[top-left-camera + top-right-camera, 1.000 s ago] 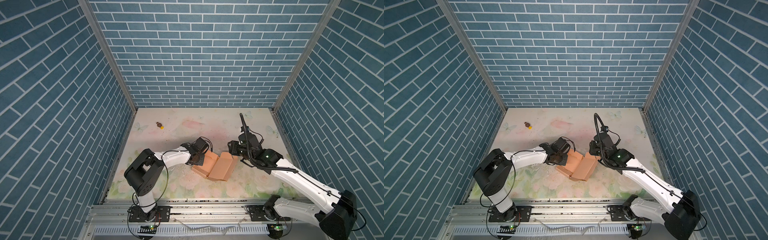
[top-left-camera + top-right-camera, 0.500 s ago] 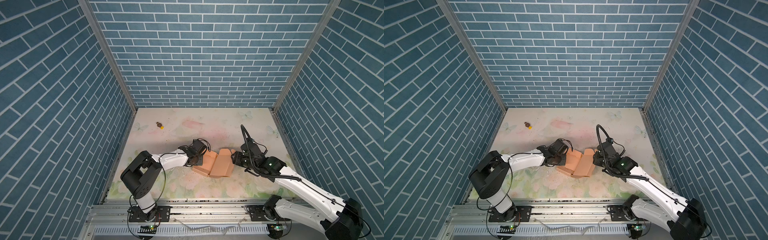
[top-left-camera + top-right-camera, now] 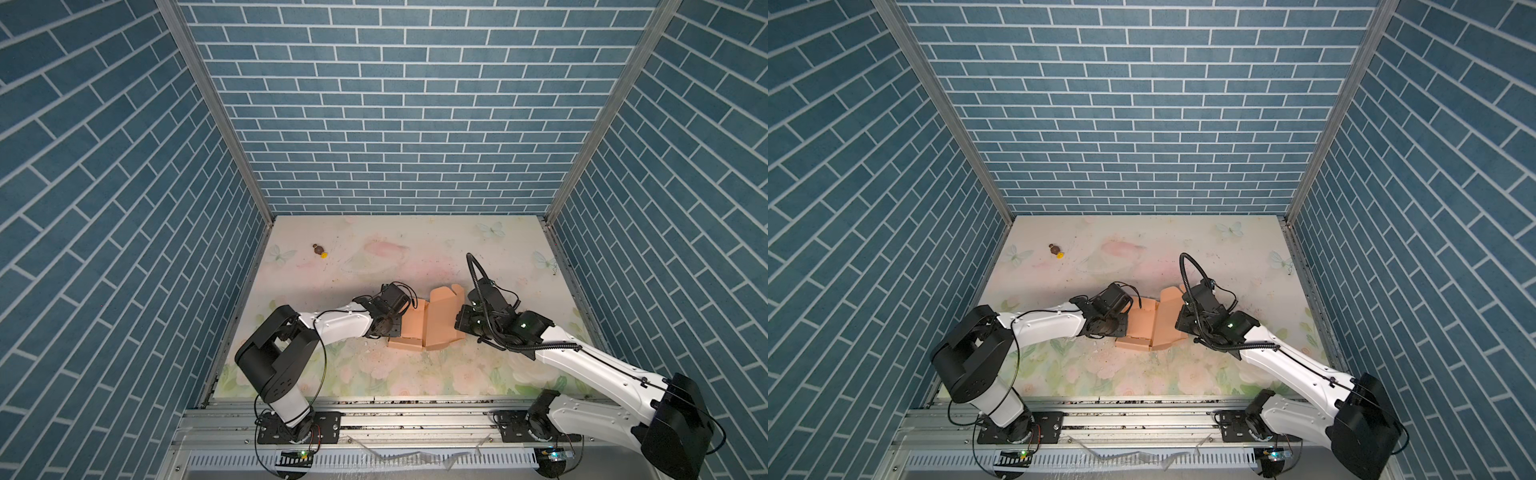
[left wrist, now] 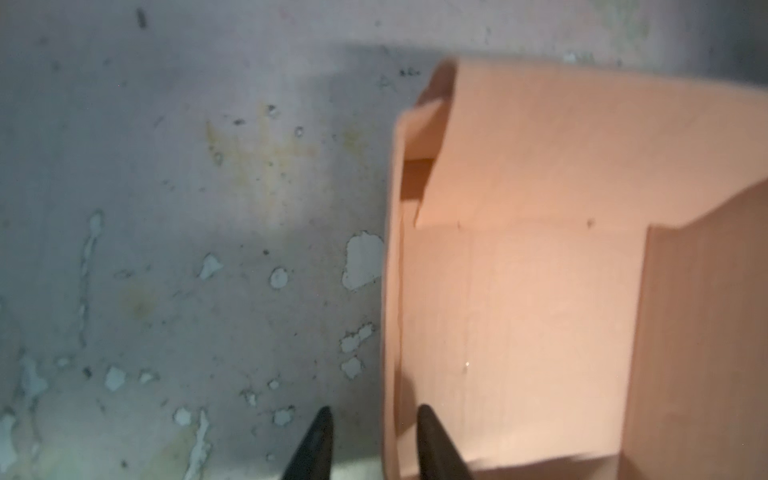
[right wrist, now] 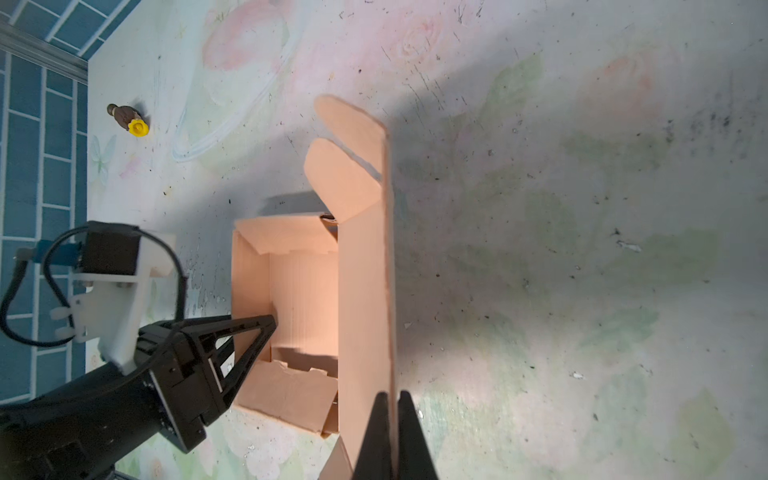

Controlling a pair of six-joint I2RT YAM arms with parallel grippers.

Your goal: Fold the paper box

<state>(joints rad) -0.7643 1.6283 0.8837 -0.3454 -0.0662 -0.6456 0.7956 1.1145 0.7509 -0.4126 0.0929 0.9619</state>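
Your right gripper (image 5: 390, 401): pinching lid (image 5: 365, 291) at 3 o'clock of paper box (image 3: 413, 326) | left gripper (image 4: 374, 415): spread astride 9 o'clock wall (image 4: 391, 291) | long axis 12–6

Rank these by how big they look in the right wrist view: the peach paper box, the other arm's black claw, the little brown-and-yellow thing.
1. paper box and left gripper (the black claw): about equal here, so tied.
2. brown-and-yellow object, far smallest.

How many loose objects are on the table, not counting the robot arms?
2. The paper box sits near the middle of the table; a tiny brown-and-yellow object lies back left. Smaller things may be hidden.
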